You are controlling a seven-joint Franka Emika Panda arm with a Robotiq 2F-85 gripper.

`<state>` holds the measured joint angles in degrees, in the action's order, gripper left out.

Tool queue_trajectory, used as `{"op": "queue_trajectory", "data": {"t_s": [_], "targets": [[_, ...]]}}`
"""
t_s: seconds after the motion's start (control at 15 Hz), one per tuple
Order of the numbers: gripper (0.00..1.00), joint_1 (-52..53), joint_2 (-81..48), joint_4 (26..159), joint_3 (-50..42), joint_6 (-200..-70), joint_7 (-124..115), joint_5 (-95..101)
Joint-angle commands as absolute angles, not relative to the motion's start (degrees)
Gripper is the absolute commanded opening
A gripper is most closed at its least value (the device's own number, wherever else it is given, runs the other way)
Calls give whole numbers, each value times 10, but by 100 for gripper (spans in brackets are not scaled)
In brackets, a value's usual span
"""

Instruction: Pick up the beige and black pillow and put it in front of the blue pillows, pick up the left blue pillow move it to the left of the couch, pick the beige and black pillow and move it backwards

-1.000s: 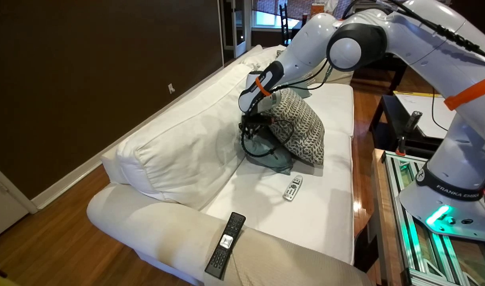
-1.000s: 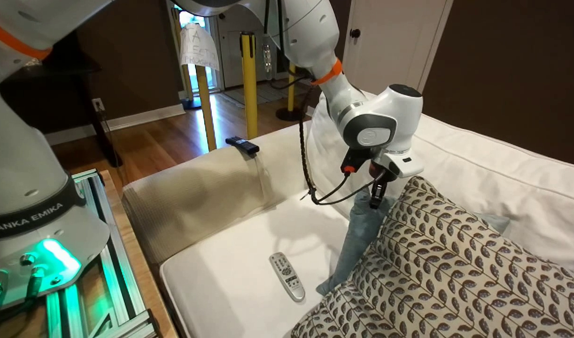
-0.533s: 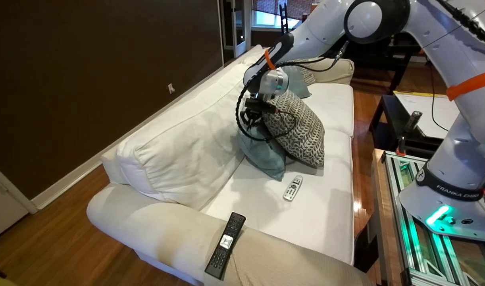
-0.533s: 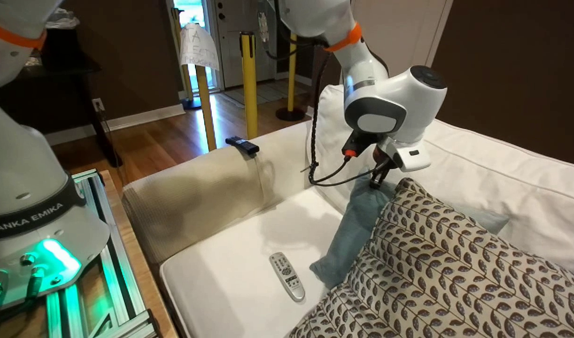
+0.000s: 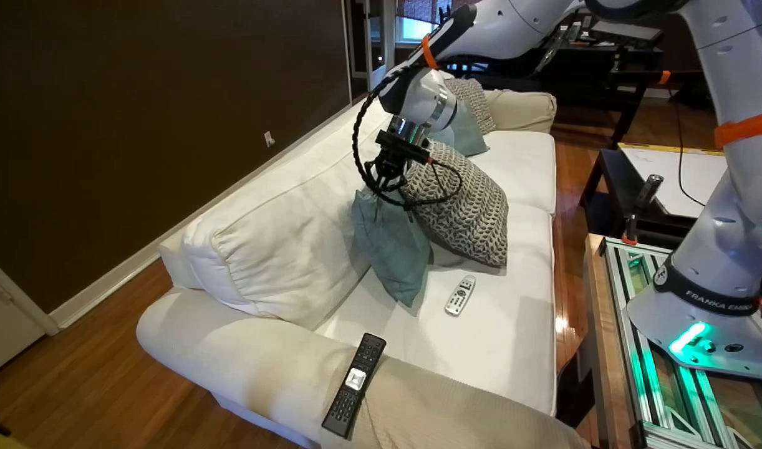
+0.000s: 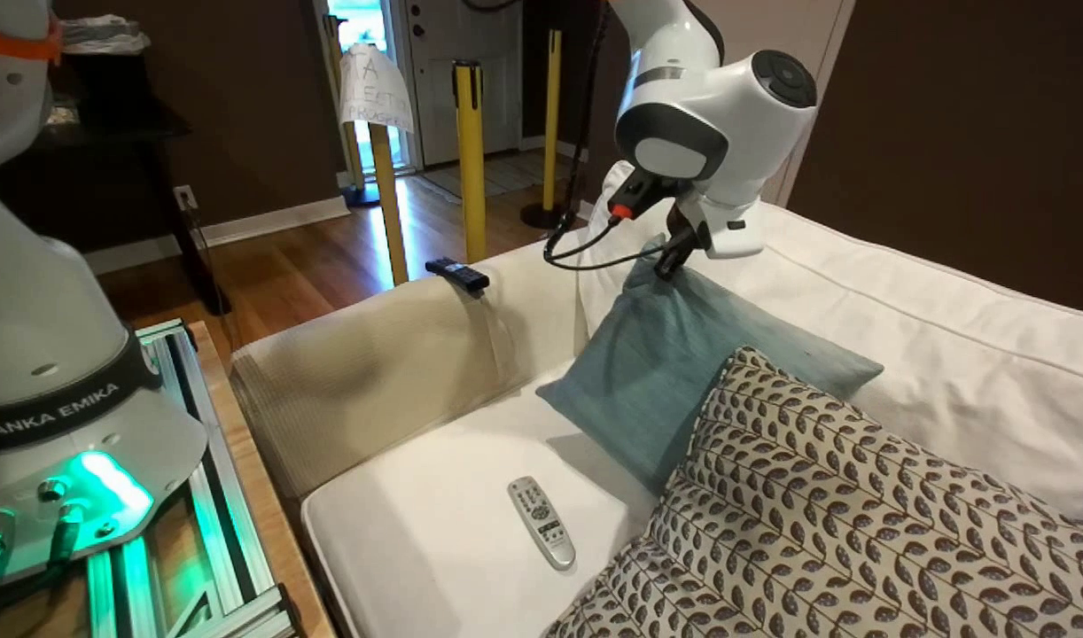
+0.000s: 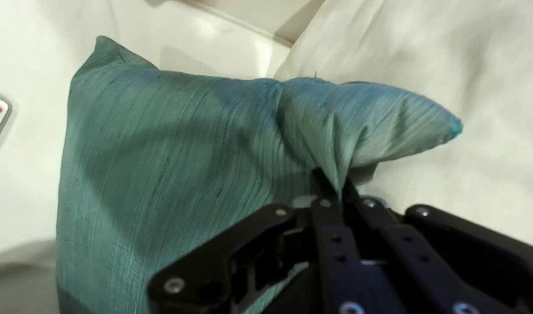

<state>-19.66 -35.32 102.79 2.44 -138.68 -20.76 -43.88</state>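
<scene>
The white couch (image 5: 524,187) fills most of the scene, with a puffy back cushion (image 5: 294,249), a pale seat (image 6: 400,514) and a rounded armrest (image 5: 244,337) at its near end. The robot arm (image 5: 730,75) reaches over the seat toward the back cushion. The beige and black pillow (image 6: 843,514) leans on the seat at a tilt. The left blue pillow (image 6: 674,381) is tilted too, beside it on the side toward the armrest and back cushion; whether its lowest corner touches the seat I cannot tell. At the far end sit a second blue pillow (image 5: 471,128) and a patterned pillow (image 5: 477,103). The gripper (image 7: 336,183) has its jaws drawn tightly together, pinching a gathered fold of the left blue pillow near one corner, which juts out beyond the grip. A black remote (image 5: 354,385) lies across the armrest. A silver remote (image 5: 461,295) lies on the seat, near the pillows.
</scene>
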Motion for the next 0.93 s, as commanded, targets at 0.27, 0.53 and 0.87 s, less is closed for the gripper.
{"op": "queue_trajectory", "data": {"t_s": [0.27,0.53,0.87], "targets": [[1,-129,-286,1083,16,-1345,-194,-544],[29,-99,-291,1084,11,-1343,-185,-552],[59,-86,-268,1095,-11,-1399,-148,-542]]}}
